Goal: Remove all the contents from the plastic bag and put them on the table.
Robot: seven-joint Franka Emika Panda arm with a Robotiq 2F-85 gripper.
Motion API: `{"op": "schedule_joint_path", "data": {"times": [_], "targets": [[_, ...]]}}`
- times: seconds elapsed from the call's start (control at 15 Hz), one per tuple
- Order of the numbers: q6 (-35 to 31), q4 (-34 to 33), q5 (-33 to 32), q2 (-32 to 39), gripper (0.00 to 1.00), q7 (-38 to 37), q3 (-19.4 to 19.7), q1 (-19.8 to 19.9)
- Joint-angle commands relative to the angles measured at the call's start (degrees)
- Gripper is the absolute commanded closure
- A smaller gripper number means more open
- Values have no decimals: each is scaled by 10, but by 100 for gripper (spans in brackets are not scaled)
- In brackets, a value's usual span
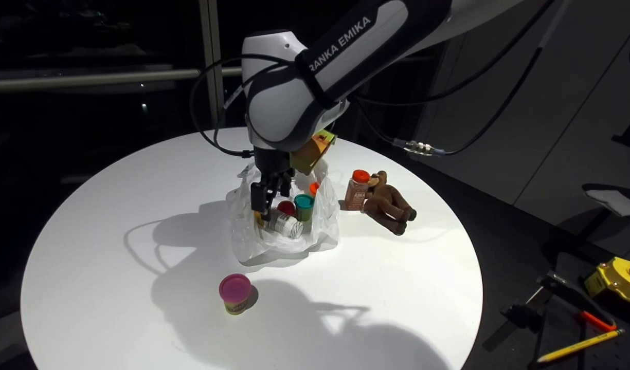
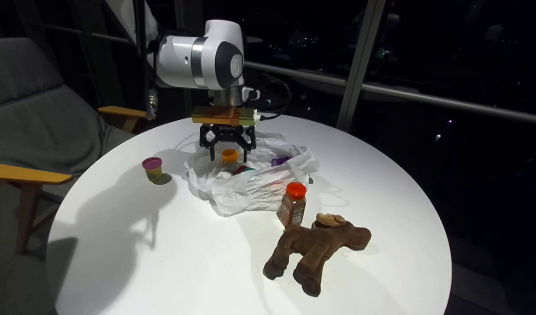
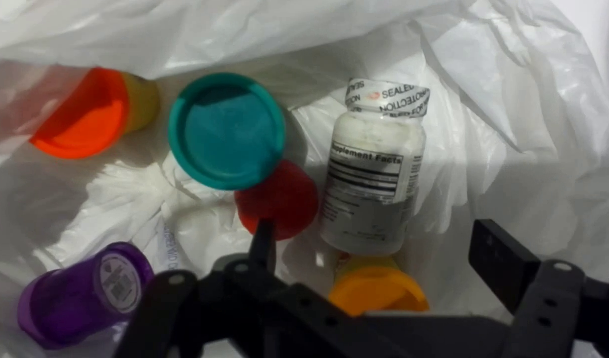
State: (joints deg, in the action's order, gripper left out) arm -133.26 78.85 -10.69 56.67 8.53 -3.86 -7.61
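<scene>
The plastic bag is set on the round white table, its mouth gaping upward. The gripper is held pointing down at that mouth, with its jaws spread wide; nothing is gripped between them. Six things are seen in the bag. In the wrist view, a white bottle and a tub with a yellow-orange lid are framed in the gap between the jaws, the bottle laid on its side with its base close to that lid. Just beside the bottle, a red round piece is partly overlapped by a teal-lidded tub. A tub with a red-orange lid is tilted and partly covered by the bag's thin film, and a purple tub is laid over on its side, apart from the rest.

Outside the bag, three more things are placed on the table. A pink-lidded tub is stood upright, well apart from the bag. A red-capped jar is stood upright near the bag, and a brown stuffed toy is laid just beside the jar; whether those two are touching cannot be told.
</scene>
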Motion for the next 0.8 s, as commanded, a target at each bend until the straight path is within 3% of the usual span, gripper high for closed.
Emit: {"op": "schedule_joint_path", "data": {"times": [0.0,0.73], "targets": [[30,-65,10,36,0,1,-1,-7],[84,-187,18,101,0,7,-3,-7]]}}
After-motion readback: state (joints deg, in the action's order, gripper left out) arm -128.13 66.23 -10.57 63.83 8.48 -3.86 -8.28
